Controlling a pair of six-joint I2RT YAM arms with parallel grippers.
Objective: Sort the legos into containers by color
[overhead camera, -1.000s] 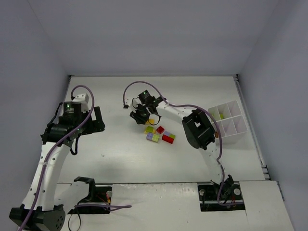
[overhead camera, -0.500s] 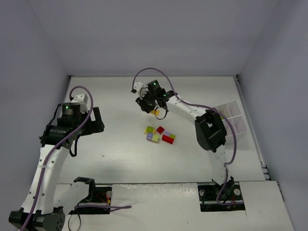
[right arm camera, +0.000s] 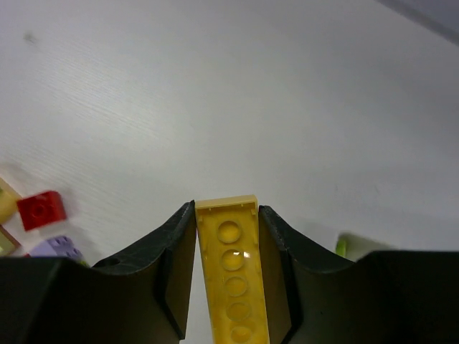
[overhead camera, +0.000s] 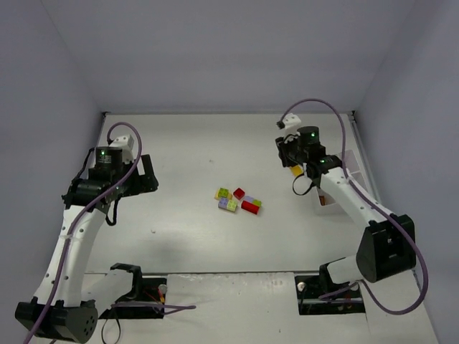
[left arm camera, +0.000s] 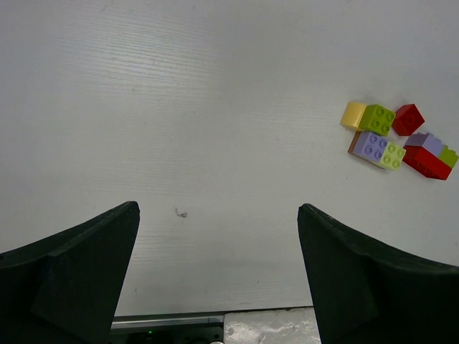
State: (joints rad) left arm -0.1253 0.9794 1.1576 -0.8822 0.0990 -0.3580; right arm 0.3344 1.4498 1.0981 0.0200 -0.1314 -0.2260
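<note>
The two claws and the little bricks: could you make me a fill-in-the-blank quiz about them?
1. The right claw is shut on a long ____ brick.
2. The left claw stands ____, holding nothing.
3. In the left wrist view, the loose bricks lie on its ____ side.
Missing words: yellow; open; right.

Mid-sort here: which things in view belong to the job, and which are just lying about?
Job: yellow brick in the right gripper; loose brick cluster; white tray, mostly hidden behind the right arm.
Lying about: dark speck on the table; purple cable by the bases.
</note>
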